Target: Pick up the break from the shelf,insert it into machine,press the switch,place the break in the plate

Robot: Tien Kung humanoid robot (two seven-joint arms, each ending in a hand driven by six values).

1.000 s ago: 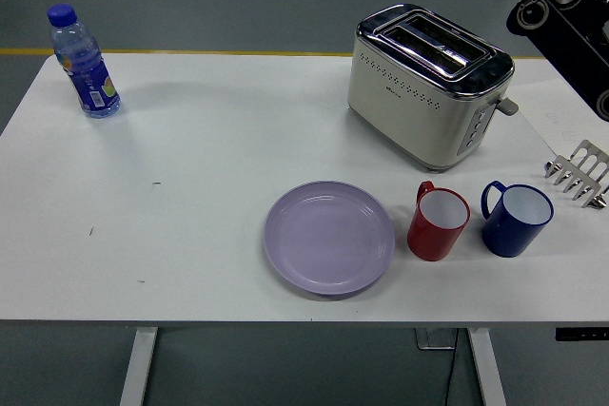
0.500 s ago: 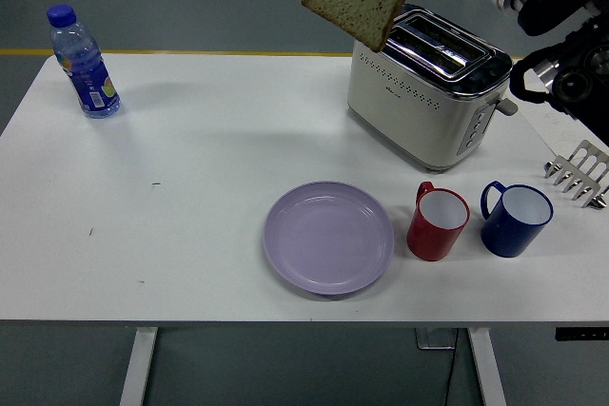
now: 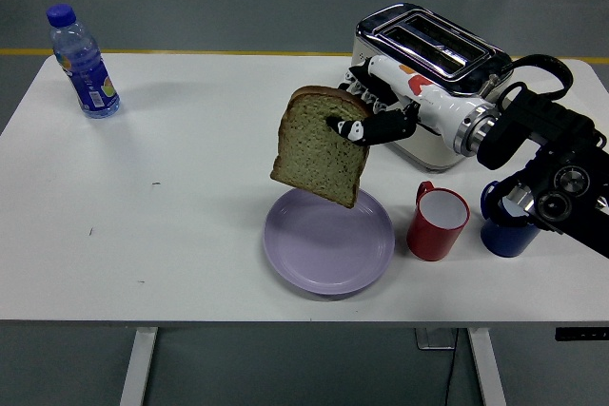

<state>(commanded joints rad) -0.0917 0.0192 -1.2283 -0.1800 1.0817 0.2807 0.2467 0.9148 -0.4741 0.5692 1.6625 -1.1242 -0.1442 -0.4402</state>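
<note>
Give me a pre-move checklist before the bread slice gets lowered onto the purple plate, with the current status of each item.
1. Grip: right robot hand pinches the bread slice at its upper right edge: ok.
2. Position: slice hangs over the purple plate's upper left part, off centre: not ok.
3. Plate surface holds nothing: ok.
4. Red mug stands apart from the plate's right rim: ok.
5. Slice tilted, not flat: not ok.
6. Whether it is toasted: cannot tell.
</note>
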